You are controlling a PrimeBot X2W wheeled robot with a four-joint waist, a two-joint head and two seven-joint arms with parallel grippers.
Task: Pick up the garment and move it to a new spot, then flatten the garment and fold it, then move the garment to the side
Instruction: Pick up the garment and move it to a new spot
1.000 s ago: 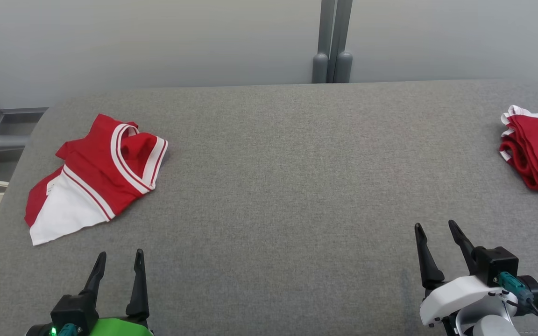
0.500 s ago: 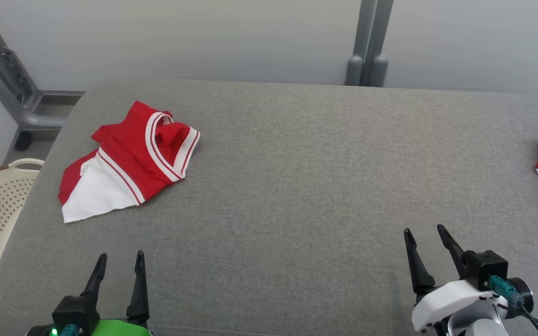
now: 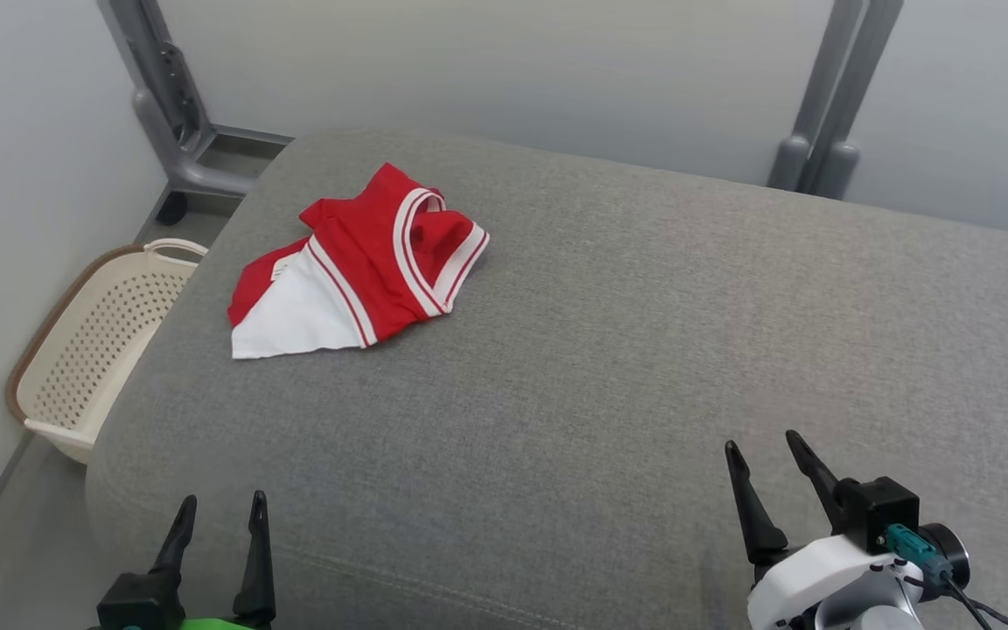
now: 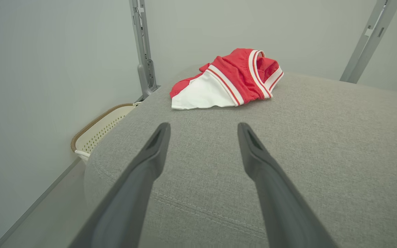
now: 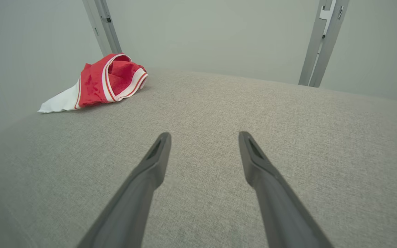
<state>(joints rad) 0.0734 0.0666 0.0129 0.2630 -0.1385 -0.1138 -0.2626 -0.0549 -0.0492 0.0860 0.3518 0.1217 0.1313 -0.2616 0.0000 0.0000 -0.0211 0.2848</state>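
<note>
The garment (image 3: 355,271) lies bunched at upper left. The left gripper (image 3: 224,499) and right gripper (image 3: 762,441) have wide, empty fingers, ready to grab.

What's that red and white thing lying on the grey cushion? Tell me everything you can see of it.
The garment is small, red cloth with a white panel and white bands carrying thin red stripes, seemingly soft knit. It lies crumpled, partly folded over itself, one banded opening gaping, near the far left corner of the grey padded surface. Only that surface touches it.
</note>
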